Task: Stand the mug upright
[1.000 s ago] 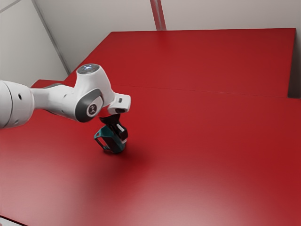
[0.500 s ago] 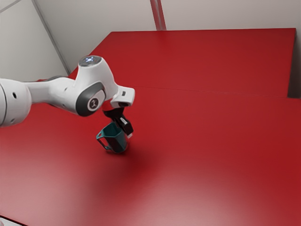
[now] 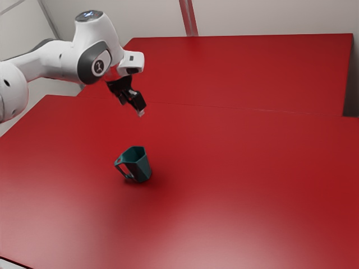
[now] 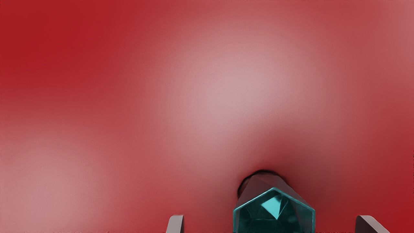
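Our hand (image 4: 270, 224) is open; at its 6 o'clock in the exterior view, the mug (image 3: 135, 163) stands mouth-up on the table (image 3: 252, 190). Probably stiff, kinda slick, so we'd trust opposite walls (image 4: 263, 187) for grip.

No readable text, brand, label, number or sign. Nearest thing: light emblem (image 3: 99, 66) on dark disc at arm joint (logo-like, can't make out letters). Also small bluish-white mark (image 3: 89, 15) on arm's round top cap, too small to tell.
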Motion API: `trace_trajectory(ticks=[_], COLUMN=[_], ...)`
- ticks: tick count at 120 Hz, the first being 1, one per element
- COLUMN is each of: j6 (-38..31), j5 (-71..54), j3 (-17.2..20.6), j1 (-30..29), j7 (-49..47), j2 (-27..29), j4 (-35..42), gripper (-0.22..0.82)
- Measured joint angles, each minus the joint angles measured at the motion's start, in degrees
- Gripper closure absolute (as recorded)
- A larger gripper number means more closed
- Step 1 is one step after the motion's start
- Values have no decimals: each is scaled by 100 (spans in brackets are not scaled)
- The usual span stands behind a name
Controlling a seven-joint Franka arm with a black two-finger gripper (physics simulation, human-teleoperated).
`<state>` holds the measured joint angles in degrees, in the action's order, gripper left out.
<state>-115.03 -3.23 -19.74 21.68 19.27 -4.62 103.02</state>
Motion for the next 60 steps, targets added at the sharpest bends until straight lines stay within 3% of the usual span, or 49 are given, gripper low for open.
trace_trajectory(ticks=[29, 60], j6=[1257, 1873], j5=[393, 709], j3=[24, -18], j1=[-404, -582], j7=[-272, -508], j2=[-922, -1038], j4=[-1526, -1752], gripper=[1, 0])
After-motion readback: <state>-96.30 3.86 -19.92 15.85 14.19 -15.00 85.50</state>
